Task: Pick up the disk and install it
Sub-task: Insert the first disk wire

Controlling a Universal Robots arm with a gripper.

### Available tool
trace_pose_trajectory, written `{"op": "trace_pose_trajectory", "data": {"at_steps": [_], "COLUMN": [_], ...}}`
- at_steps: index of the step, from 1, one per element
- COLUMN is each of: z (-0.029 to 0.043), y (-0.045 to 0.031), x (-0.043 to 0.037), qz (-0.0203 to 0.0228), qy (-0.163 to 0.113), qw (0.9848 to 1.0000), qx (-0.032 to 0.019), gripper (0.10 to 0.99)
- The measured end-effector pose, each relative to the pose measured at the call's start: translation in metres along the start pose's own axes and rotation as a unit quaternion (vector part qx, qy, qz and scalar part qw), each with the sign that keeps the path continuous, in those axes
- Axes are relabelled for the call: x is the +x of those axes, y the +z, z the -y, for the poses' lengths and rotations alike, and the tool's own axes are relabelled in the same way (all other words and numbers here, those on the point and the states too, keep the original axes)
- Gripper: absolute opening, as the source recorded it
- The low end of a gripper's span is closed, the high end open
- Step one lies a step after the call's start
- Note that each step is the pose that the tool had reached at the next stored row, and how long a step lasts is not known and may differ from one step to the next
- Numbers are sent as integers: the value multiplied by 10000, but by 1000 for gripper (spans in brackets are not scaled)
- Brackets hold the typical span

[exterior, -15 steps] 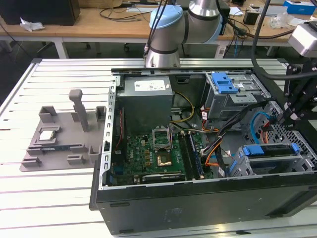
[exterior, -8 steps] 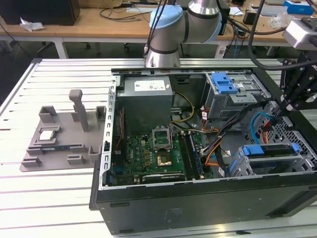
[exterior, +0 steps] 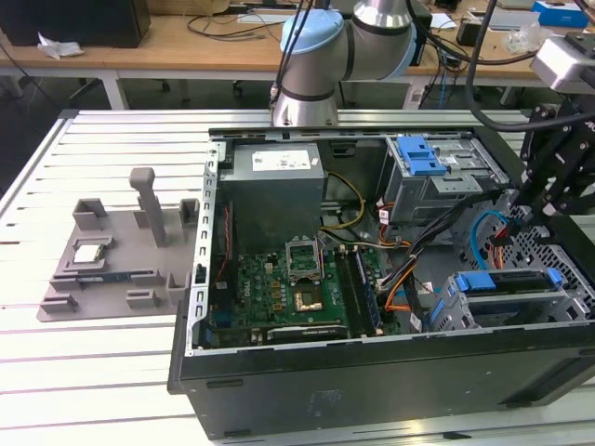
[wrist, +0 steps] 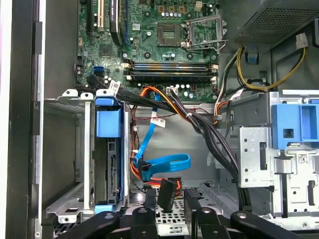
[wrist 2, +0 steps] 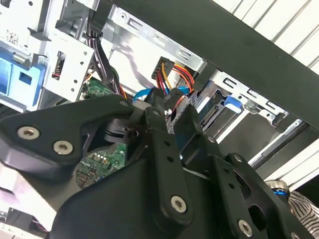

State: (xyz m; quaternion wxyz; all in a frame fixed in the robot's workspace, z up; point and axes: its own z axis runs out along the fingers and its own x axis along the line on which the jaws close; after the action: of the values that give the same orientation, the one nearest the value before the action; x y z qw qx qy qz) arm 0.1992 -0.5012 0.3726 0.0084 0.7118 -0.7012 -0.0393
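Disk [exterior: 507,284] lies in the low metal cage [exterior: 446,316] at the lower right of the exterior view. It is inside the open computer case [exterior: 372,376], with its bright blue frame showing along the top edge. In the first wrist view the disk [wrist: 108,124] stands edge-on in that same cage, its blue frame flush between the cage walls.

At the exterior view's left, a grey fixture plate [exterior: 102,279] lies flat on the slatted white table [exterior: 93,372]. A small square chip [exterior: 88,253] rests in one of its pockets and a grey post stands upright near the middle. The case fills the centre of the frame. The green motherboard [exterior: 279,279] lies on its floor and the grey power supply [exterior: 274,195] sits above it toward the upper centre. Behind the case, at the top centre, rises the arm's [exterior: 325,46] blue-capped joint. Right of centre, a second metal cage carries a blue plastic latch [exterior: 423,156]. A blue flat cable [exterior: 488,228] curls between that cage and the disk.

At the far right edge, the black gripper [exterior: 525,209] hangs over the case's right end, above and near the disk but apart from it. In the first wrist view the gripper [wrist: 169,211] hovers at a black connector [wrist: 167,191] with coloured wires. Whether it is released or clenched on that connector cannot be told.
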Motion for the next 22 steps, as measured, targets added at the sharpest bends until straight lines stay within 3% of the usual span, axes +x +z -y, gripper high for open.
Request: {"op": "trace_pose_trajectory", "data": {"at_steps": [7, 12, 13, 14, 17, 19, 22], "z": [12, 13, 13, 13, 13, 13, 6], "y": [178, 190, 190, 190, 190, 188, 181], "x": [-30, -29, -29, -29, -29, 4, 177], "qz": [-89, -106, -107, -110, -118, -119, -119], "qy": [6, 7, 7, 7, 8, 8, 8], "qw": [10000, 9999, 9999, 9999, 9999, 9999, 9999], "qx": [-1, -1, -1, -1, -2, -2, -2], "gripper": [361, 361, 345, 173, 169, 169, 169]}}
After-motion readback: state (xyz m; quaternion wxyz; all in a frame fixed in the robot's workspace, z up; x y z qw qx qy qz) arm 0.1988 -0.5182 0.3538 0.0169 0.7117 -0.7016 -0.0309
